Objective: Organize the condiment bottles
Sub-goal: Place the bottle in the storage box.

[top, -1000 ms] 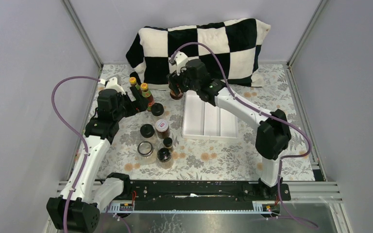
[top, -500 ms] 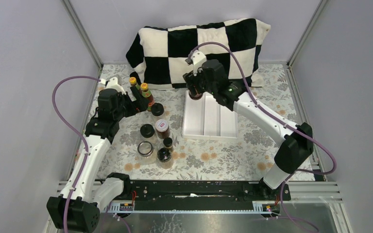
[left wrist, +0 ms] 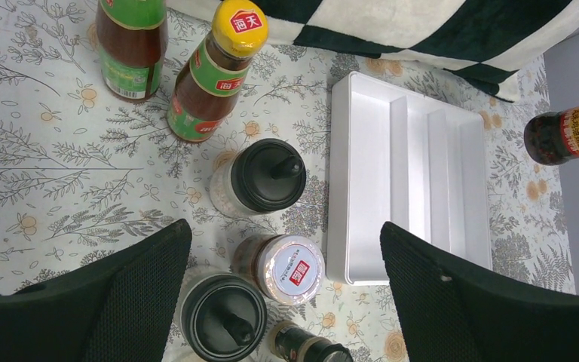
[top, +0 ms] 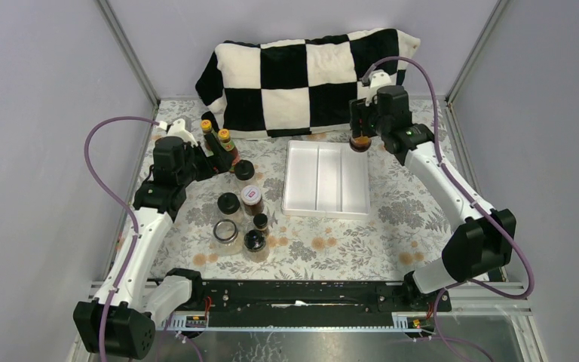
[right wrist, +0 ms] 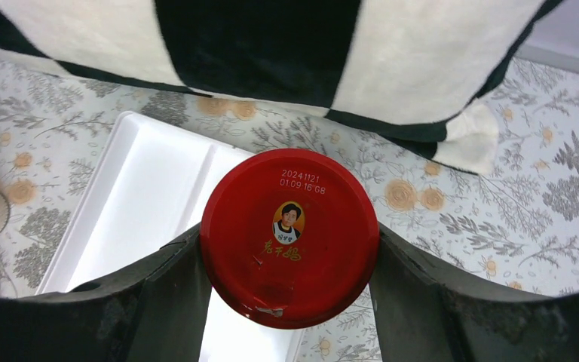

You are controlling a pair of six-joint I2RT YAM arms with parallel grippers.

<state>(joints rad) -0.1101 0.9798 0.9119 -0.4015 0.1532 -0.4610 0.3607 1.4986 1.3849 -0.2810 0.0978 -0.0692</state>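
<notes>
My right gripper (top: 359,130) is shut on the red-lidded jar (right wrist: 290,237), and its fingers (right wrist: 162,294) press both sides of the lid. The jar (top: 359,142) hangs over the far right corner of the white tray (top: 324,181). The other condiment bottles stand left of the tray: two yellow-capped sauce bottles (top: 224,139), black-capped jars (top: 244,170) (top: 228,202), a pink-lidded jar (top: 251,194), a squat clear glass jar (top: 226,231). My left gripper (left wrist: 283,230) hovers wide open above the black-capped jar (left wrist: 268,175) and the white-lidded jar (left wrist: 290,269), touching nothing.
A black-and-white checkered pillow (top: 309,75) lies along the back edge, just behind the tray and the held jar. Grey walls close in on the left and right. A floral cloth (top: 422,211) covers the table.
My right arm has carried the red-lidded jar rightwards, from the tray's far left corner to its far right corner. The left arm has stayed almost still.
</notes>
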